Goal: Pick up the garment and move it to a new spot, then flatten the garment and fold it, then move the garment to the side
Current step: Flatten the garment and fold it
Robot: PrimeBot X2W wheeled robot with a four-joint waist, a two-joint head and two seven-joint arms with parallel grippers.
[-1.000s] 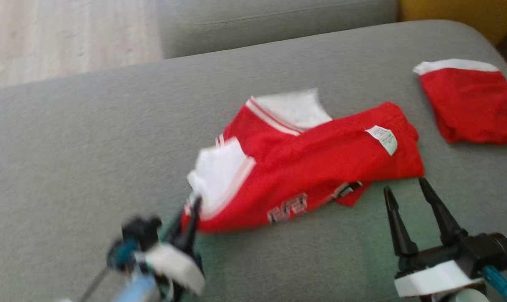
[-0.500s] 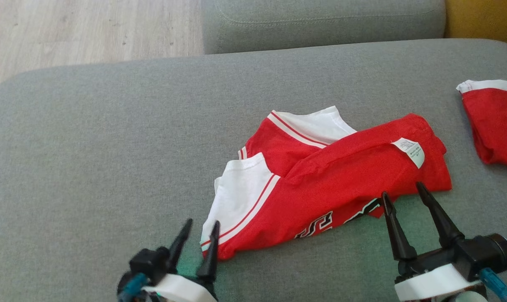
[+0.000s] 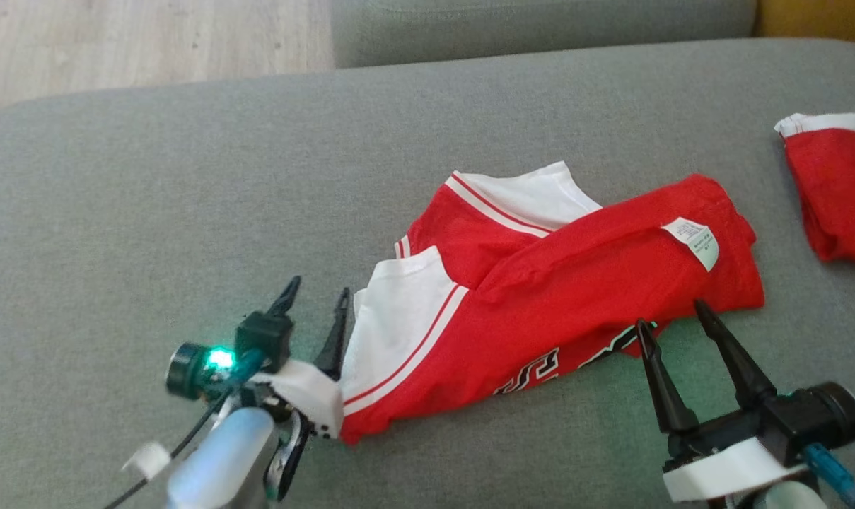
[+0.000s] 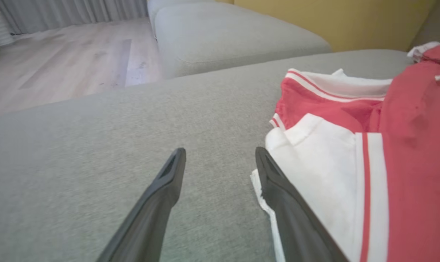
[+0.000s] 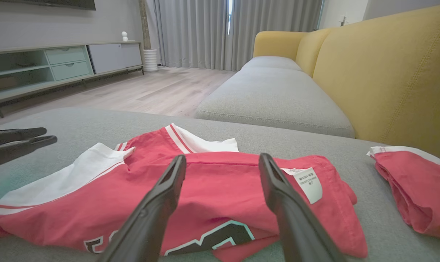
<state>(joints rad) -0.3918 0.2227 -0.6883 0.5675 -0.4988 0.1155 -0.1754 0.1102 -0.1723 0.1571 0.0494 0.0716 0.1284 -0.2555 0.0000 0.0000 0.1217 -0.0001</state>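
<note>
The garment (image 3: 540, 304), a red shirt with white sleeves and black lettering, lies crumpled in the middle of the grey cushion (image 3: 151, 212). My left gripper (image 3: 319, 290) stands open just left of its white sleeve. In the left wrist view this gripper (image 4: 220, 151) has bare cushion between its fingers, and the right one lies along the edge of the garment (image 4: 351, 174). My right gripper (image 3: 670, 316) is open at the shirt's near right edge. In the right wrist view it (image 5: 222, 157) points across the garment (image 5: 212, 185), holding nothing.
A second red piece of clothing (image 3: 834, 191) lies at the cushion's right edge. Another grey seat cushion (image 3: 540, 28) sits behind, wooden floor (image 3: 151, 35) to the back left, and a yellow backrest (image 5: 387, 72) to the right.
My left gripper was shut at the white sleeve's corner a second ago; it has opened, let go, and moved forward beside the sleeve. The head camera shifted. The right gripper stays open.
</note>
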